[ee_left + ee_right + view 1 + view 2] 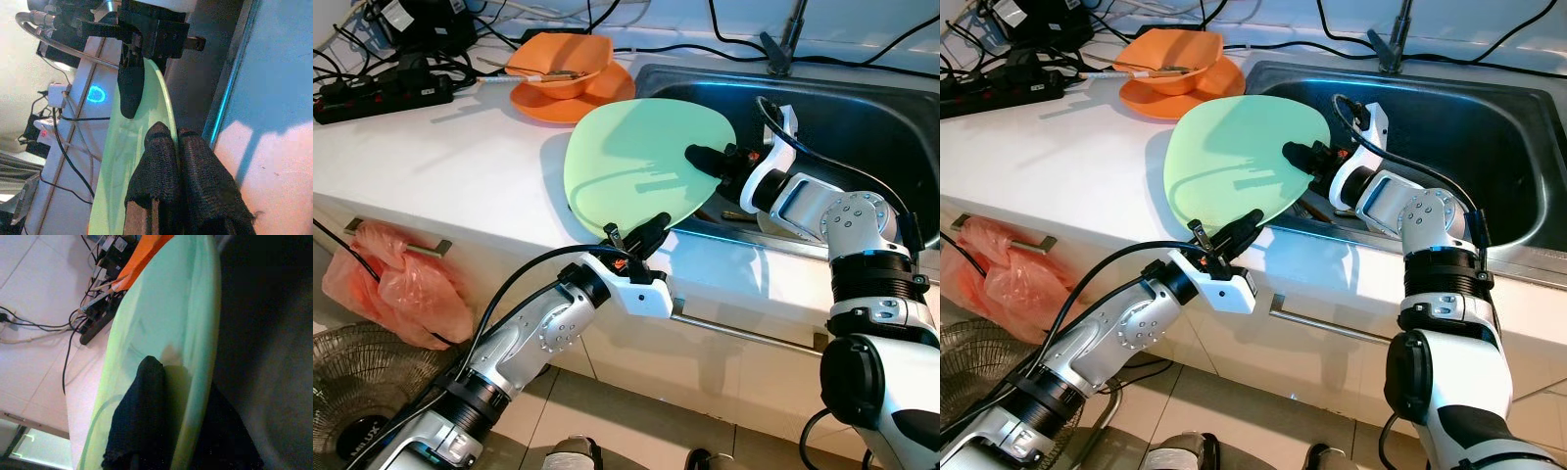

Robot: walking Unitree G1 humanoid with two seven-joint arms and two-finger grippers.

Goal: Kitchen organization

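Mid-task by my read: orange dishes [570, 76] already stacked at the counter's [460, 166] back edge, green plate [641, 166] tilted over the sink's [862, 127] front-left rim, not yet placed; left gripper [641, 235] pinches its near edge from below, right gripper [705, 157] pinches its sink-side edge.

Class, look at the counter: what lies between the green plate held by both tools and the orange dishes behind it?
Nothing visible: the green plate's edge overlaps the orange dishes in the left eye view.
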